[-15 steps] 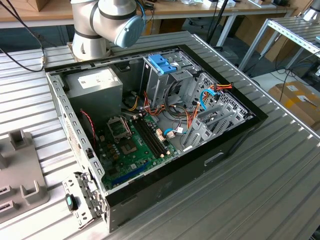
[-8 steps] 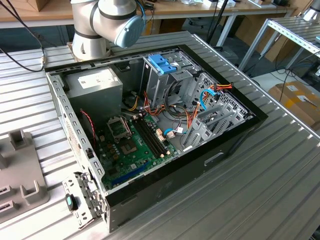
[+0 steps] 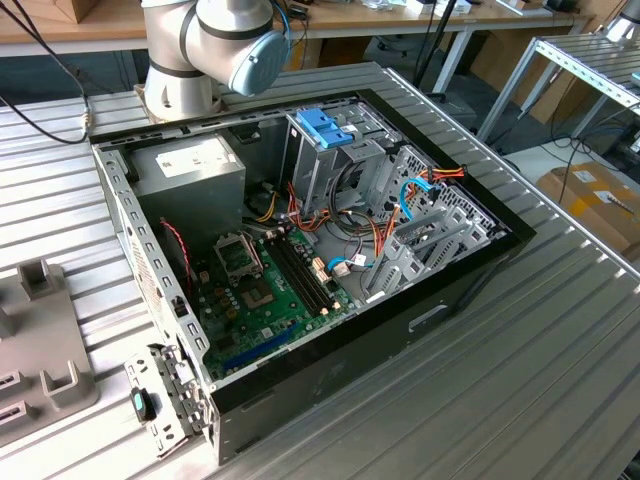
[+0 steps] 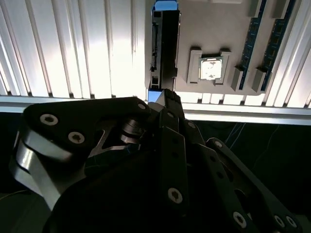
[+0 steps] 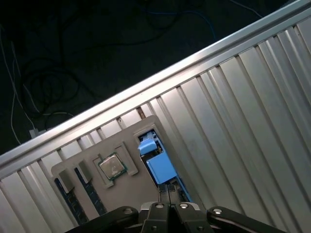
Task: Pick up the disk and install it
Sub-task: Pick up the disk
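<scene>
- Disk (image 4: 164, 48) stands on edge in a slot of the grey tray (image 4: 204, 29), just ahead of the fingertips and in line w/ them (second wrist view). Blue rail shows at both its ends.
- Gripper (image 5: 169, 191), first wrist view: fingers (image 5: 164, 195) look pressed together, thin seam, nothing seen btwn. Tips sit over the disk's near end; touching or apart, can't tell.
- Step reads as the pick, disk not yet lifted. To do it well, my judgement: spread wider than the disk's thickness, centre, close on the flat metal faces not the rails, draw straight along the slot so it won't bind.
- Chip (image 4: 211, 68) & RAM sticks (image 4: 253, 34) lie on the same tray, off to one side of the fingers; keep linkages off them.
- Case (image 3: 340, 385) w/ cage (image 3: 315, 175) lies open on the table (image 3: 520, 380).
- Hard to make out: disk is edge-on, faces turned away; near end under the fingers; slot depth unclear; arm (image 3: 215, 40) cut off at frame top.
</scene>
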Tool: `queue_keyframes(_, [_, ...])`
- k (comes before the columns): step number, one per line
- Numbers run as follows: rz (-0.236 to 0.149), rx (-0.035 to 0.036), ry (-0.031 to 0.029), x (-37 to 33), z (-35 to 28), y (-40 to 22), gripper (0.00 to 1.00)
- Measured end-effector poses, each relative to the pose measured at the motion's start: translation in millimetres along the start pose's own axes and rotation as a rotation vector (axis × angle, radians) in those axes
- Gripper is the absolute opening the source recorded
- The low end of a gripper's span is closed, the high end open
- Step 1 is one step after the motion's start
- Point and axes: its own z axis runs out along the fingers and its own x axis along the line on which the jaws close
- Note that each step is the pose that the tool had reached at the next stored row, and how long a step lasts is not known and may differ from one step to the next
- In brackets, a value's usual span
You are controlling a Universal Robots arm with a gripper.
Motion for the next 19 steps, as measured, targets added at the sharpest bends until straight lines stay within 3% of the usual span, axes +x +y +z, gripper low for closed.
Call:
queue_keyframes(11, [-0.16,-0.0022,-0.0062,0.0,0.0,0.0,0.11])
queue_keyframes(17, [-0.162,-0.0022,-0.0064,0.0,0.0,0.0,0.11])
queue_keyframes(19, [-0.185,-0.0025,-0.0073,0.0,0.0,-0.1,0.11])
